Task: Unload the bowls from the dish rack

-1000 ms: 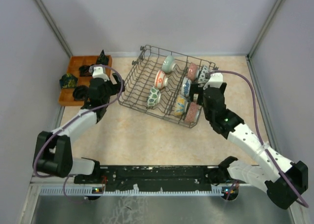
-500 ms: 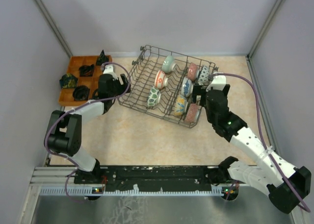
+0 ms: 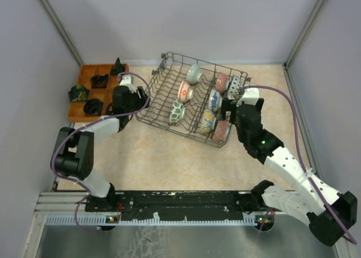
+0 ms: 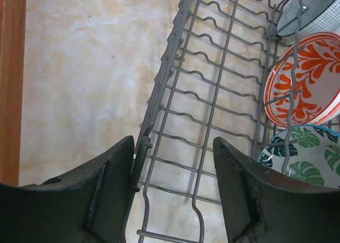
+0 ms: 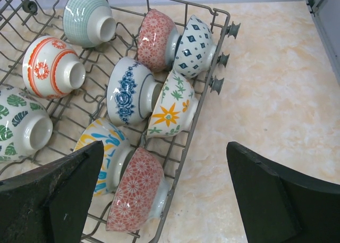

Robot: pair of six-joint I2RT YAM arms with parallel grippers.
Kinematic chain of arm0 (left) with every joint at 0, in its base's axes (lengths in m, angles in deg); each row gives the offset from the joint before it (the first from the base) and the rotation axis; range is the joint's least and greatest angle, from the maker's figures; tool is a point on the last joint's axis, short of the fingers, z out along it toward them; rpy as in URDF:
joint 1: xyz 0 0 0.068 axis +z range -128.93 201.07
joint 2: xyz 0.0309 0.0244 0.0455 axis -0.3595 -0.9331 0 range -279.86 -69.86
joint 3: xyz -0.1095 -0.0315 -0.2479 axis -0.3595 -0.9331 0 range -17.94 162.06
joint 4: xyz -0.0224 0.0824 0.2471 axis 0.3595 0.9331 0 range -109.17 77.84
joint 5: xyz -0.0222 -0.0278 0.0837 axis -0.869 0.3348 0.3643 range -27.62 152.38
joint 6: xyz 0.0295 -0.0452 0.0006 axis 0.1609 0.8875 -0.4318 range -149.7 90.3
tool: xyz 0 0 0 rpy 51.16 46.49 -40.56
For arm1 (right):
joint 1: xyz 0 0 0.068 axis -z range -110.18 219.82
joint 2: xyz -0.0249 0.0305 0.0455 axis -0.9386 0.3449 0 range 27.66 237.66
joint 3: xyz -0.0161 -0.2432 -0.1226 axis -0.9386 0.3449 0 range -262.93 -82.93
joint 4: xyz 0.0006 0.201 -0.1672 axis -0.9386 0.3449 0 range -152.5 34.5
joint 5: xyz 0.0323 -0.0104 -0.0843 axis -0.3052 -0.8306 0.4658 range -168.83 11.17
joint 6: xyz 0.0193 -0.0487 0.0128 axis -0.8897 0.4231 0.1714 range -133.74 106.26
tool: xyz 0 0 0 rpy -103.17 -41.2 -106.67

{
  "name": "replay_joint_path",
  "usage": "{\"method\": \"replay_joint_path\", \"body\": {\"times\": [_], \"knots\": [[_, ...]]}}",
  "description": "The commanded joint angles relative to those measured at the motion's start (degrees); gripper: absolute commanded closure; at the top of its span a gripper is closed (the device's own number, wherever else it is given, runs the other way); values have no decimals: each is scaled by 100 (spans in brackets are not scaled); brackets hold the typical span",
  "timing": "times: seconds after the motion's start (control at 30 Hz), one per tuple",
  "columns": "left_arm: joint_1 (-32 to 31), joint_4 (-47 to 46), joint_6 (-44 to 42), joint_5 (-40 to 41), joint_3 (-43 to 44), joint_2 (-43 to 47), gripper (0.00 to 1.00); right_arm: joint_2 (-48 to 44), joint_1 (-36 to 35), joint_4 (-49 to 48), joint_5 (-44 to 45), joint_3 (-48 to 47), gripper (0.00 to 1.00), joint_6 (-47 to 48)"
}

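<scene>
We see our left fingers [image 4: 95, 192] spread astride the rim of the dark grey wire dish rack [image 3: 161, 97]; right fingers [image 5: 56, 187] gape wide above nine small patterned ceramic bowls [image 5: 127, 91], all racked.

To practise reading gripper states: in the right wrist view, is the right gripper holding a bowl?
No, the right gripper hangs wide open above the dish rack, gripping nothing.

The dish rack [image 5: 215, 84] is dark grey. Its bowls are a pale green lined bowl [image 5: 87, 17], an orange-and-white bowl [image 5: 53, 67], a green-leaf bowl [image 5: 24, 128], a red patterned bowl [image 5: 156, 38], a blue-diamond bowl [image 5: 194, 46], a blue-floral bowl [image 5: 127, 97], a yellow-star bowl [image 5: 170, 112], a yellow-and-blue striped bowl [image 5: 103, 147] and a red star-lattice bowl [image 5: 138, 198].
</scene>
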State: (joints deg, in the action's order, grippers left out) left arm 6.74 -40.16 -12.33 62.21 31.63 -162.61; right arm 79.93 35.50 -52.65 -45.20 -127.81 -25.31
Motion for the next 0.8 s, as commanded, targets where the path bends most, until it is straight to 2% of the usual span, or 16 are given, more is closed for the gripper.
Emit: {"method": "replay_joint_path", "body": {"times": [0.0, 0.27, 0.57, 0.67, 0.77], "knots": [[18, -178, 73, -229, -94, -67, 35, -78, -21, -160, 66, -20, 1, 42], [9, -132, 146, -338, -350, 141, 52, -103, -26, -159, 65, 6, 1, 31], [-27, 191, 445, -570, -738, 565, 80, -121, -26, -183, 30, 58, 1, -2], [-52, 170, 486, -458, -958, 819, 77, -120, -28, -207, 19, 72, 1, -12], [-53, 203, 418, -303, -905, 877, 60, -104, -22, -233, -35, 76, 1, -20]]}}
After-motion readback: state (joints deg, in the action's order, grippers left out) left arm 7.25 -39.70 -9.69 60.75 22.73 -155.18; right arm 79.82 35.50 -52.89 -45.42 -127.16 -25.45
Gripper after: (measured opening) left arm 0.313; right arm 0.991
